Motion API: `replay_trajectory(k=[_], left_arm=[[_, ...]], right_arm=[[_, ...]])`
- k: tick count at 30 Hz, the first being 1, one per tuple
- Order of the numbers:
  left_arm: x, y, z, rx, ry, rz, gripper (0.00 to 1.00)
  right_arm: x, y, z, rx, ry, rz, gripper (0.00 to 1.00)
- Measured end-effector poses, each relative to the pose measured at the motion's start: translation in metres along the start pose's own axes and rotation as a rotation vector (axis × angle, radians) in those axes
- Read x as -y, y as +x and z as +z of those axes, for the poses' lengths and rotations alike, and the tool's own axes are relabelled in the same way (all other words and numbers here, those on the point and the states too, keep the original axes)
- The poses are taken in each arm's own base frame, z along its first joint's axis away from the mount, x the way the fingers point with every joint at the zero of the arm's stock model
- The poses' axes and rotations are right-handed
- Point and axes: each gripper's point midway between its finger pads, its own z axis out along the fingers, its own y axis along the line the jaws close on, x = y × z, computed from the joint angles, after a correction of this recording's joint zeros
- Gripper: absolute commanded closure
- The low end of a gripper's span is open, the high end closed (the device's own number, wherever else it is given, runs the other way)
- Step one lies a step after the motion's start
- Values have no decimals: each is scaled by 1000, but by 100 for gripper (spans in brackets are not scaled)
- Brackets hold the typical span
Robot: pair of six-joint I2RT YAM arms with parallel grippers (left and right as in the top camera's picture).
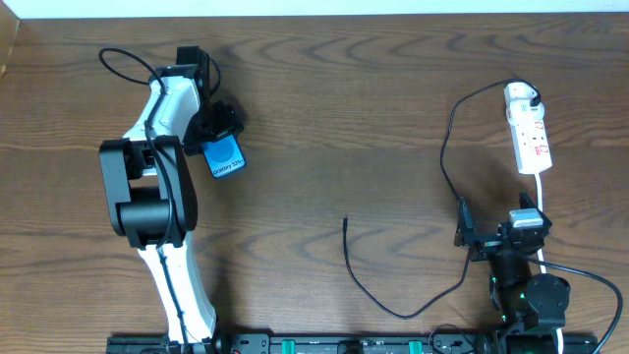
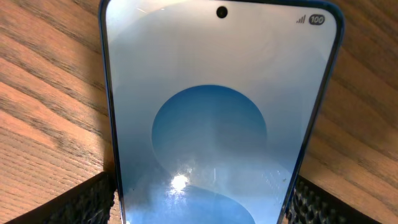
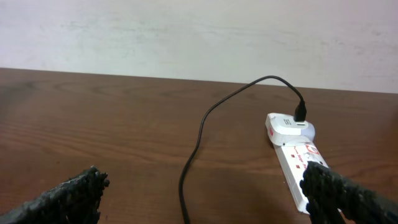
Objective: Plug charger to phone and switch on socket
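The phone (image 1: 227, 157), blue-screened, sits at the left of the table. In the left wrist view, the phone (image 2: 217, 124) fills the frame. My left gripper (image 1: 220, 131) has a finger touching each long edge of it (image 2: 202, 205). The charger's black cable (image 1: 447, 147) runs from its white plug head (image 1: 521, 95), seated in the socket strip (image 1: 532, 140), and loops round to its free tip (image 1: 345, 220) at mid-table. My right gripper (image 1: 494, 222) is open and empty just in front of the strip. The right wrist view shows its jaws (image 3: 205, 196) wide apart, with the cable (image 3: 199, 130) and strip (image 3: 298, 158) ahead.
The strip's white cord (image 1: 542, 192) runs back along the right arm. The left arm's body (image 1: 152, 187) lies over the left side of the table. A pale wall (image 3: 199, 31) stands beyond the table's far edge.
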Motion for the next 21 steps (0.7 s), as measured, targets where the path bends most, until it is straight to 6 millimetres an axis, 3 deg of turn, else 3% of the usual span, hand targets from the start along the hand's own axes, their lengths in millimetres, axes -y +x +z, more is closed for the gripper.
replay_trajectory(k=[21], left_arm=[[0,-1,0,2,1,0,22]], right_arm=[[0,0,0,0,0,0,1]])
